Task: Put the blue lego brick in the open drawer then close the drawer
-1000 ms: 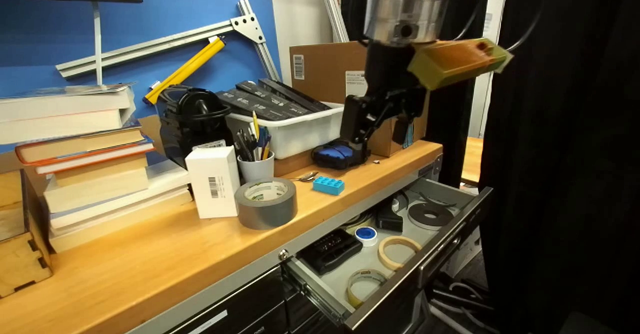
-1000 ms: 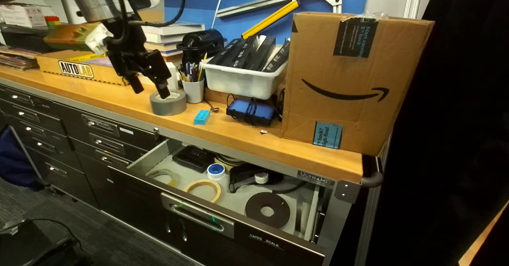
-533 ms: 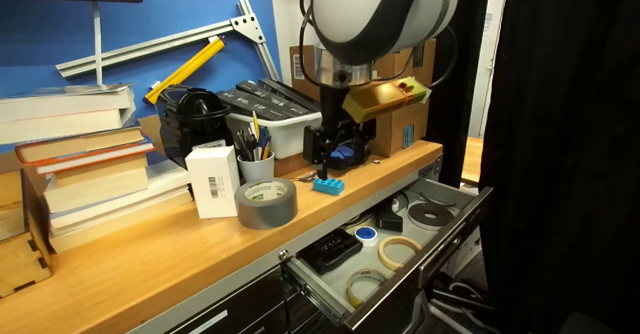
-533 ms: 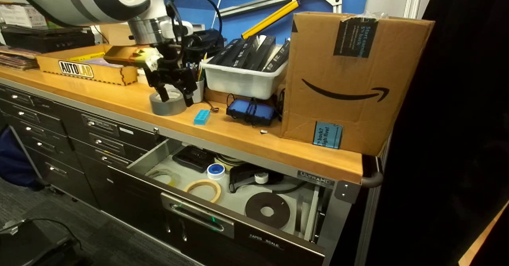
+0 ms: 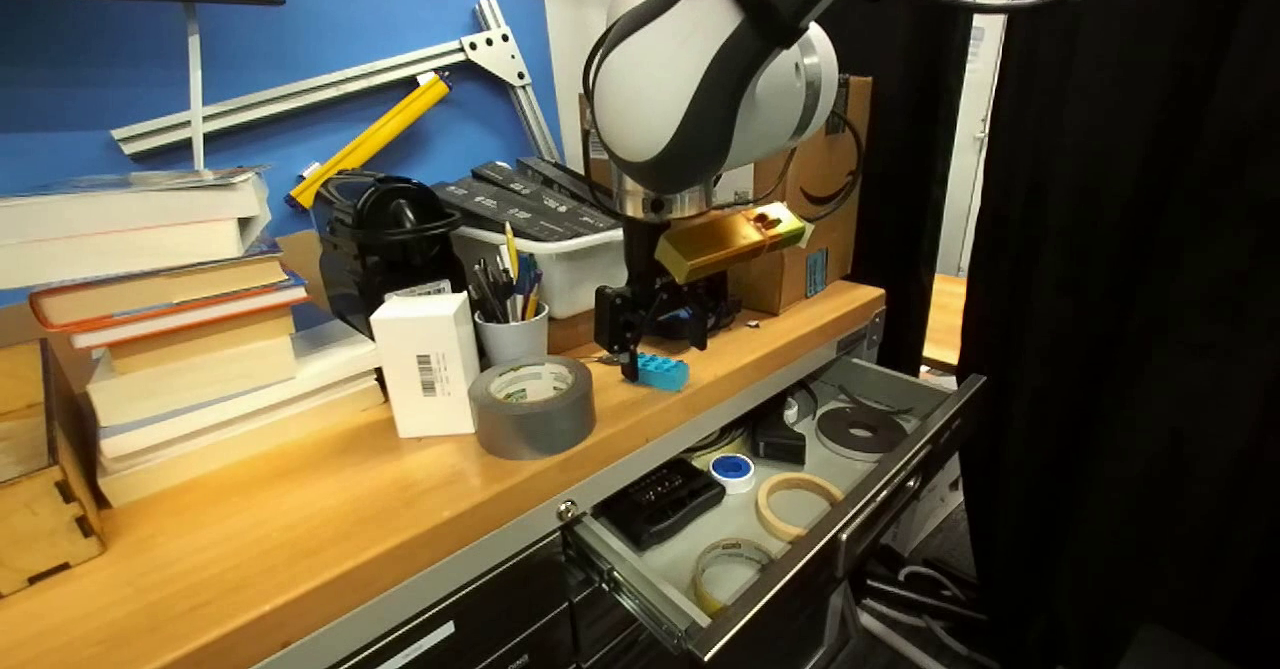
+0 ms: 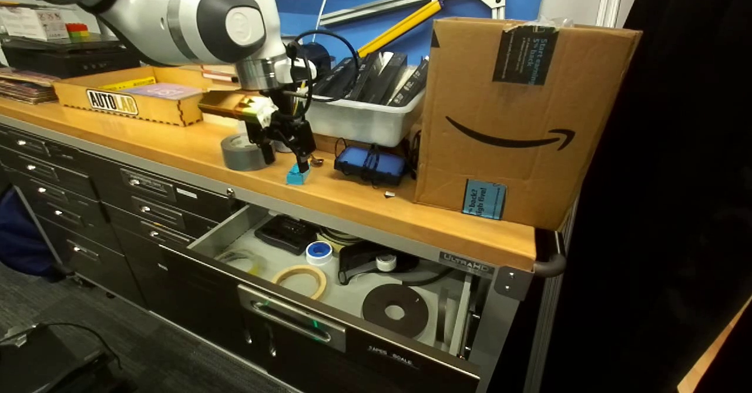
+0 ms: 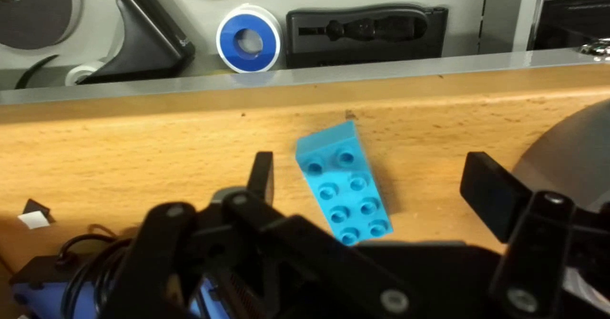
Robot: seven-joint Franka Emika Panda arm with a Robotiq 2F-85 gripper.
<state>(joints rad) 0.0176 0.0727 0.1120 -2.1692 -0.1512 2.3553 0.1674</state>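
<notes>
The blue lego brick [image 5: 664, 374] lies on the wooden bench top near its front edge, studs up. It also shows in an exterior view [image 6: 295, 177], partly behind a finger. In the wrist view the brick [image 7: 344, 185] lies between the two fingers, at a slant, with wood visible on both sides of it. My gripper [image 7: 374, 183] is open and empty, low over the brick; it shows in both exterior views [image 5: 663, 357] [image 6: 286, 163]. The drawer [image 6: 211, 287] stands open below the bench edge, and its pale grey inside [image 7: 200, 4] shows in the wrist view.
A grey tape roll [image 5: 533, 424] stands close beside my gripper. A dark-blue object with cables [image 6: 373, 163] and a cardboard box [image 6: 523, 117] stand on the other side. The drawer holds tape rolls [image 6: 395, 311] and black items [image 6: 286, 234].
My gripper has moved across the bench and down until its fingers are low around the brick's place. It stays open. The brick and the drawer have not moved.
</notes>
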